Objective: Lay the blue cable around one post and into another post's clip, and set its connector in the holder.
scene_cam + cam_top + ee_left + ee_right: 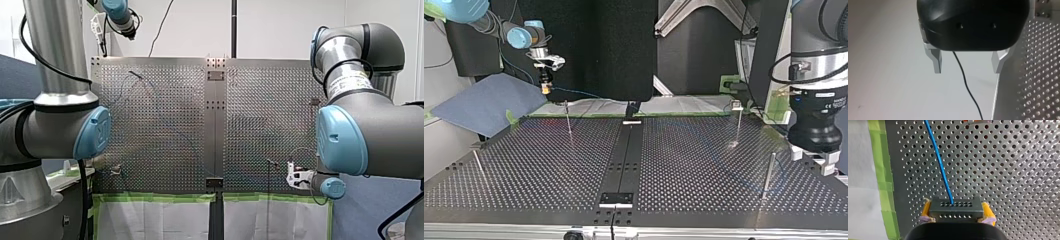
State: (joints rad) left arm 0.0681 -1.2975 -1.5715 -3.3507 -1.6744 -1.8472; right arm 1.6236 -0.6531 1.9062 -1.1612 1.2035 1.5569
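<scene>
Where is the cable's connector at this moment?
In the right wrist view, the connector sits clamped between my right gripper's yellow pads, over the perforated table beside its green tape edge, with the blue cable running ahead.

Green tape (155, 197) edges the perforated table (260, 110), a dark strip (624, 150) runs down its middle, white sheets (155, 220) lie beyond the tape, and a grey-blue panel (489, 102) sits at the top view's left.

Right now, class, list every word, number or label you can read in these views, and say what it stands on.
No text can be read.
White print on my left arm: too small to read.
Yellowish sticker on my right arm: blurred, unreadable.
</scene>
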